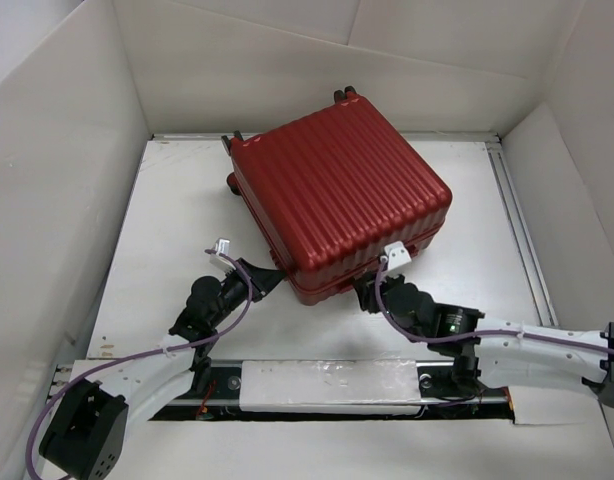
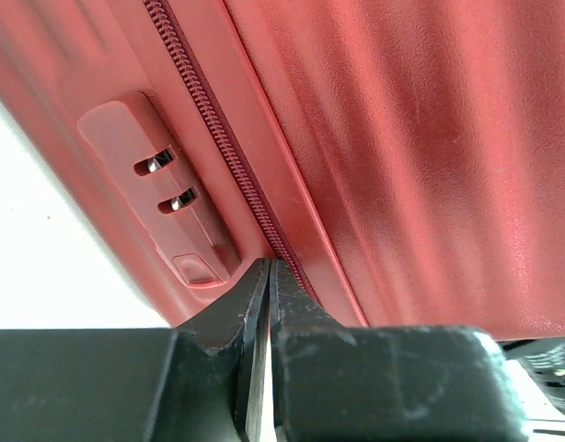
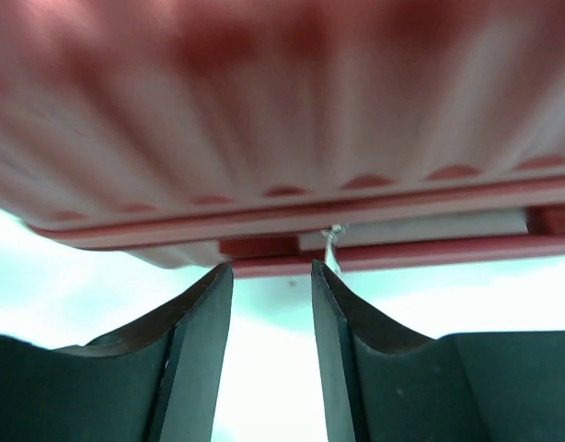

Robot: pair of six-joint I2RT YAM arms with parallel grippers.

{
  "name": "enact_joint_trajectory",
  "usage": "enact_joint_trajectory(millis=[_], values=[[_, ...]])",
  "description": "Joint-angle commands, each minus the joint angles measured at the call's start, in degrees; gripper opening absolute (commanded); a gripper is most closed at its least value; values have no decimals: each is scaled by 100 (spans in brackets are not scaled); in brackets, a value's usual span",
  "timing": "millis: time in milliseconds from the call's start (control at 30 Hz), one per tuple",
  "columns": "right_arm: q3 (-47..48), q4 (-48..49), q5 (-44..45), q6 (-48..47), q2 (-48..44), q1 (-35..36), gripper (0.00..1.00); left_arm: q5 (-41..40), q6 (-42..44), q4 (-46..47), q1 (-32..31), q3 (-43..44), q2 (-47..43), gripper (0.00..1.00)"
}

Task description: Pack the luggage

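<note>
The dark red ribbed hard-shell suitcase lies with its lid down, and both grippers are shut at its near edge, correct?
Not quite. The right gripper is open: the right wrist view shows a clear gap between its fingers. The left gripper is shut, at the zipper, and the dark red ribbed hard-shell suitcase does lie with its lid down.

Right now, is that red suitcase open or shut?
Shut, lid down: the suitcase lies flat with its halves together. A thin pale gap shows along its near edge; whether it is fully zipped, cannot tell.
</note>
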Motion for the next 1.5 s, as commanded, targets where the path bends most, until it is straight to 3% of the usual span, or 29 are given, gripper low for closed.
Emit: enact_joint_trajectory(millis=[0,167,533,567,600,633,667,833,1000,1133,1267,1467], values=[[156,-123,307,149,318,-52,46,137,90,269,-20,-316,-94,0],[455,-123,509,88,1101,-193,36,137,90,269,-20,-316,-94,0],[316,1151,817,-396,1549,-483,33,189,143,374,-20,-263,20,0],[254,1265,756,-457,1550,-483,29,189,143,375,-20,-263,20,0],[253,1518,695,-458,1619,-483,12,189,143,375,-20,-263,20,0],[253,1617,642,-510,1707,-483,4,189,143,427,-20,-263,81,0],[201,1713,493,-510,1708,-483,0,241,143,489,-20,-263,82,0],[279,1943,-202,-247,1919,-72,0,347,143,673,-20,-263,275,0],[727,1425,-132,227,1980,1332,0,347,143,674,-20,-211,328,0],[991,1196,-264,412,2059,1870,0,347,82,727,-20,-211,328,0],[1368,1196,-737,474,2428,2031,0,347,81,779,-20,-211,328,0],[2098,1459,-626,194,3526,2031,0,593,28,841,-20,-211,381,0]])
